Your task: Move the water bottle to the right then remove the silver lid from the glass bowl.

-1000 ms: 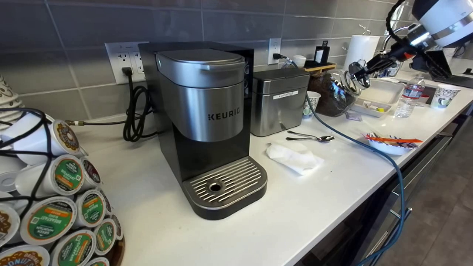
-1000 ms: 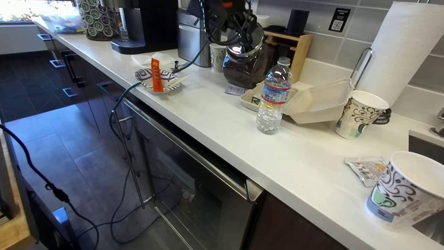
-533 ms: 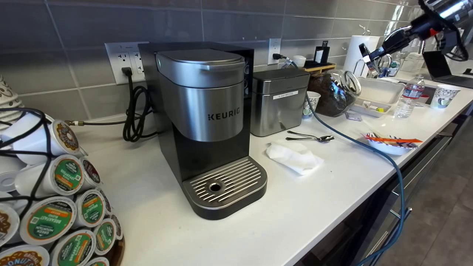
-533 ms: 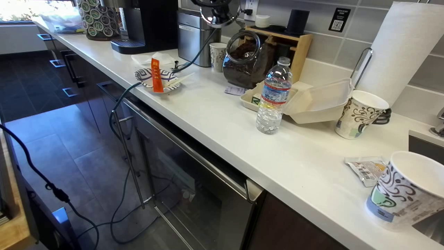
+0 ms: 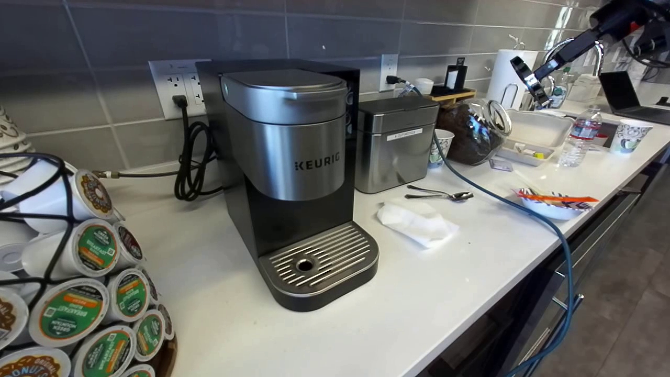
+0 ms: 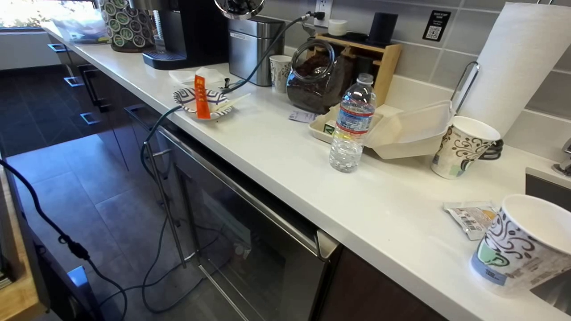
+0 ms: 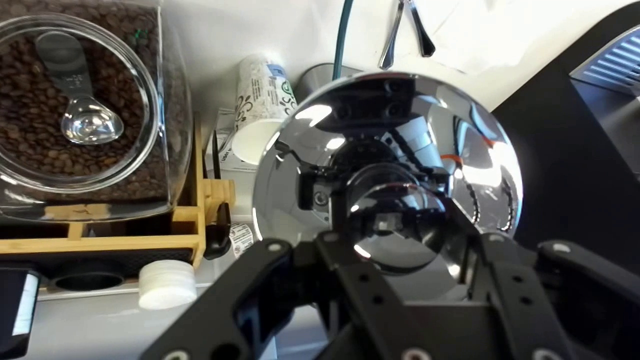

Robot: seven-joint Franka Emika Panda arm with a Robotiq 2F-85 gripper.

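Fingers (image 7: 340,217) gripping lid (image 7: 390,122), white countertop (image 6: 276,136), tiled wall (image 5: 340,31)

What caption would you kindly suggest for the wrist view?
Black gripper holding a round, shiny silver lid, with an open clear glass jar of brown coffee beans at left.

Silver lid (image 7: 390,130) aloft, glass bowl (image 6: 308,94) open, water bottle (image 6: 352,122) upright

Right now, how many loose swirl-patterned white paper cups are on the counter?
3: one cup by the brushed steel canister, another cup by the white paper towel roll, a third cup by the dark sink. At an exterior view's edge, a patterned white stack may hold more.
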